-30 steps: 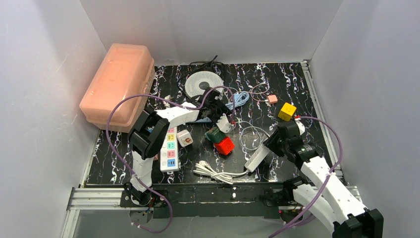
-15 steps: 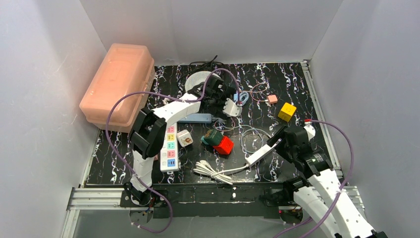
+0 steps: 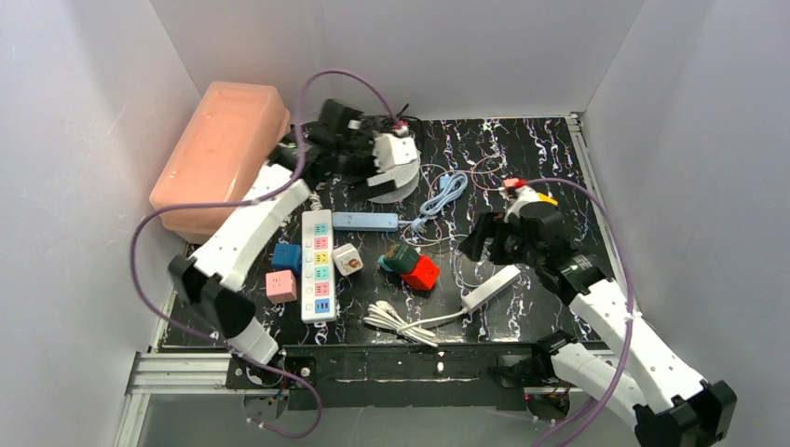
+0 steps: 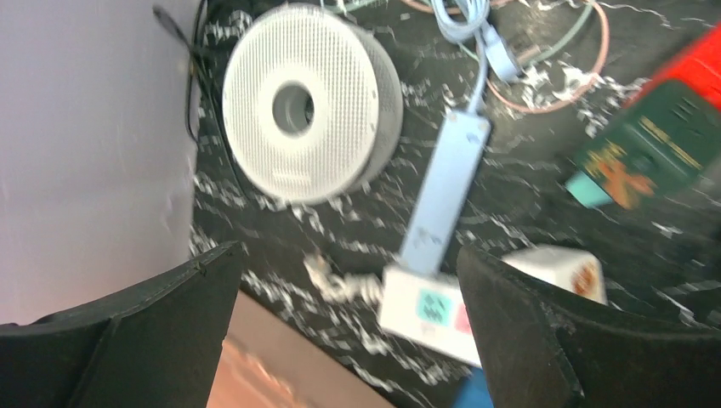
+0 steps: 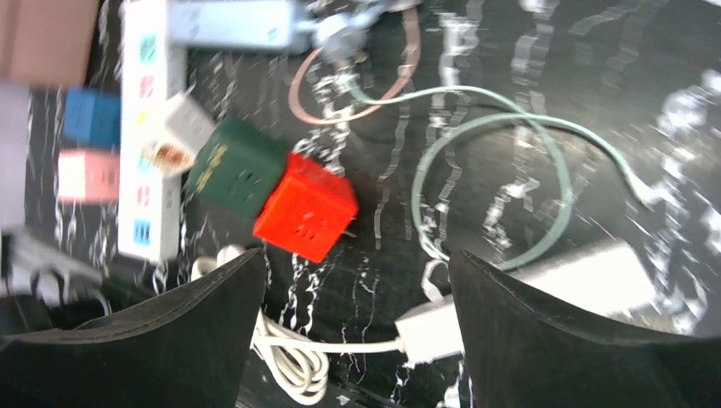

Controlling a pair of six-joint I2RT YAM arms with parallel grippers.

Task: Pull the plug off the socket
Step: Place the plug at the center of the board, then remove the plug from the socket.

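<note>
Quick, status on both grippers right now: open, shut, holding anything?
Left gripper: open, holding nothing.
Right gripper: open, holding nothing.

Clutter beneath me: red cube (image 3: 424, 272), green cube (image 3: 402, 256), white strip (image 3: 491, 288) and cord (image 3: 401, 323) crowd the middle of the mat (image 3: 550, 154) (pink box (image 3: 224, 154) walls the left); bare passage for me along its far-right corner.
</note>
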